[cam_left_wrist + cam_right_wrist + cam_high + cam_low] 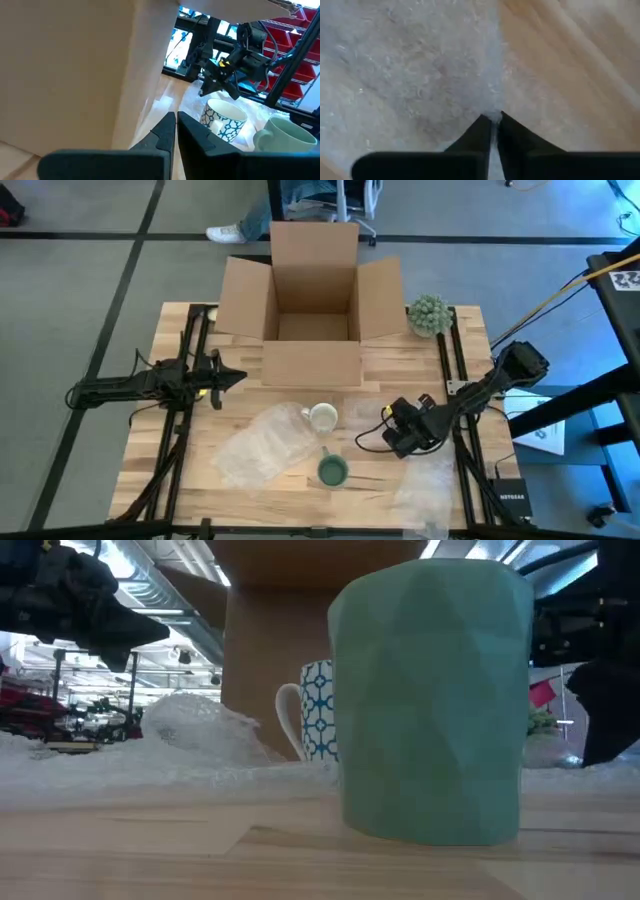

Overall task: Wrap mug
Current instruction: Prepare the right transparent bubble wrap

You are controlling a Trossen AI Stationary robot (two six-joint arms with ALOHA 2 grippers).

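The green mug (432,700), probably rigid, breakable and best gripped at its rim, is left alone while bubble wrap (420,65) is pinched by the right end effector (492,120); the left end effector (176,120), pressed together, is held near the table's left edge.

Two mugs (322,418) (333,470), two bubble-wrap sheets (262,445) (428,485), one cardboard box (312,305), one plant (429,315).

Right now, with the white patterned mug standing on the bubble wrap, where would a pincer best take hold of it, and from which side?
Probably from above, pinching the rim of the white patterned mug. It stands upright, mouth open to the top, and the green mug stands close in front of it. Pick the rim away from the handle, which the low view shows sticking out sideways.
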